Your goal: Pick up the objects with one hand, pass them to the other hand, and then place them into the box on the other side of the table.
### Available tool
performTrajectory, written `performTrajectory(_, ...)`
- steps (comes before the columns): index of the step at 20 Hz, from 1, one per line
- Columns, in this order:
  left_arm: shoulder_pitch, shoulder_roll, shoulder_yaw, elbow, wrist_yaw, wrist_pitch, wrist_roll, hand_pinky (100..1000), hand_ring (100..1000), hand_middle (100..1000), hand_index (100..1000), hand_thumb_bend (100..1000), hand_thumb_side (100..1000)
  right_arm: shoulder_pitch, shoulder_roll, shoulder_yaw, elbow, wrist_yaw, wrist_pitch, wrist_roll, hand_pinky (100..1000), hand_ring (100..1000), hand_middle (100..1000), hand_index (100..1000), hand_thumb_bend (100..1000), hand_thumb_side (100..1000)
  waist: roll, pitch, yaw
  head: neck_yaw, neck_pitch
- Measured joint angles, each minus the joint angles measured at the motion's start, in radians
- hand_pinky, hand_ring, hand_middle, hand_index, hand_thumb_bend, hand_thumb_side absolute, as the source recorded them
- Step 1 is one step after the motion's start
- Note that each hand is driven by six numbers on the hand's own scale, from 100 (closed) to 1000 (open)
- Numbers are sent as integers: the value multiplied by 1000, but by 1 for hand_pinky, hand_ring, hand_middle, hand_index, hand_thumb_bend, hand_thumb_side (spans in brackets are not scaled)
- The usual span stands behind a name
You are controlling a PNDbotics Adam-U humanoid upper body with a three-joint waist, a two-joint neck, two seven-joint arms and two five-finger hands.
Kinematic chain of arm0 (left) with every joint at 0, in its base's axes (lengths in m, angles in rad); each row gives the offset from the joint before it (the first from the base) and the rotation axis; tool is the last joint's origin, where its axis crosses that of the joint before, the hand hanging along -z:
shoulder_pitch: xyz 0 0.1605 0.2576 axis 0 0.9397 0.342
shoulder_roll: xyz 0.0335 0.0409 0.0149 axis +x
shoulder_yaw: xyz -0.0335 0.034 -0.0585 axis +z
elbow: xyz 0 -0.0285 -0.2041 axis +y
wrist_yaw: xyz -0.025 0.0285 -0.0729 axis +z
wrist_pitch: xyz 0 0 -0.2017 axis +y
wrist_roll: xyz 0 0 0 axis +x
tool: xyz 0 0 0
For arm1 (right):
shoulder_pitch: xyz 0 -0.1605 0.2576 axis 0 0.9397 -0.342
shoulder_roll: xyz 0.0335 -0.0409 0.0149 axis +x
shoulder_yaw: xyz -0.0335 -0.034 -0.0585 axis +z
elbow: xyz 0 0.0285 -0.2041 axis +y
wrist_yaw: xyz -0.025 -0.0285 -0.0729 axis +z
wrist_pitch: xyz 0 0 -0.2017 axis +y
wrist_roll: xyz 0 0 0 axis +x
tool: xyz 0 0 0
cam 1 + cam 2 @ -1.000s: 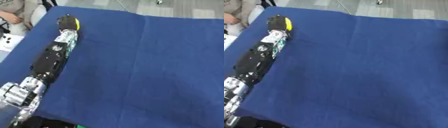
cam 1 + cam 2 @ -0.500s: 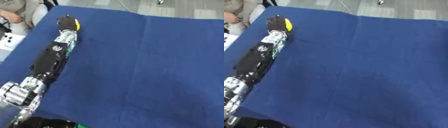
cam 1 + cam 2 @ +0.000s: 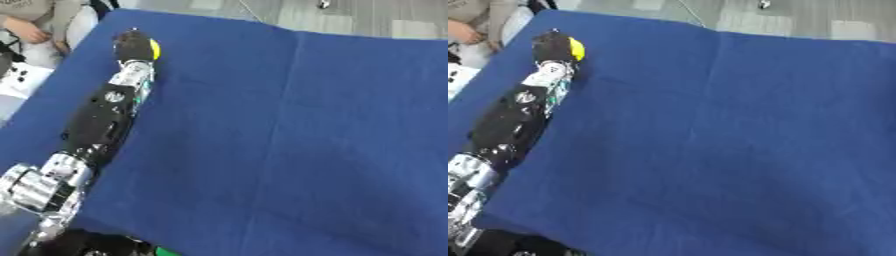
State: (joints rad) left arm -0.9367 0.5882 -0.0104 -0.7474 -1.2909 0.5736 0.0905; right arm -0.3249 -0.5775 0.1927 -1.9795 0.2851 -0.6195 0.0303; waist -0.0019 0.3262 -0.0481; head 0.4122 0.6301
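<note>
The robot's left hand (image 3: 131,44) is stretched far out toward the far left corner of the table, seen from behind, black and blurred. Its fingers look wrapped about a yellow object (image 3: 155,49) that peeks out on the hand's right side; only a curved yellow sliver shows, the rest is hidden behind the hand, so its shape cannot be made out. Whether hand and object rest on the cloth or hang just above it cannot be told. Back from the hand runs the silver wrist, then the black forearm (image 3: 98,124), down to a silver joint at the lower left edge, where the arm is cut off. Under and all around lies the blue tablecloth (image 3: 332,140), with fold lines to the hand's right. Beyond the hand, past the table corner, a person's sleeve and hand (image 3: 26,31) show, partly cut off. No box shows, and no right hand.
</note>
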Motion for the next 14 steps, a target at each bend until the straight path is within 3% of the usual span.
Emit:
performTrajectory(3, 3, 0, 0, -1, 17, -10, 27, 543, 333, 115, 353, 100, 245, 0, 0, 0, 0, 0, 0, 1, 945, 982, 841, 932, 100, 469, 0, -1, 2, 0, 0)
performTrajectory(8, 4, 0, 0, -13, 51, -26, 46, 544, 316, 100, 298, 100, 315, 4, 0, 0, 0, 0, 2, 2, 945, 982, 842, 934, 100, 469, 0, -5, 6, 0, 0)
performTrajectory(9, 4, 0, -1, -17, 57, -28, 47, 544, 312, 100, 285, 100, 435, 5, 0, 0, 0, 0, 2, 2, 945, 982, 842, 934, 100, 486, 0, -5, 6, 0, 0)
performTrajectory(10, 4, 0, -1, -21, 63, -30, 49, 545, 310, 100, 282, 100, 340, 6, 0, 0, 0, 0, 2, 3, 945, 982, 842, 934, 100, 470, 0, -5, 6, 0, 0)
performTrajectory(14, 6, 1, -7, -39, 82, -38, 50, 549, 309, 100, 281, 100, 347, 8, 0, 0, 0, 0, 3, 3, 945, 982, 842, 934, 100, 470, 3, -12, 8, -2, 0)
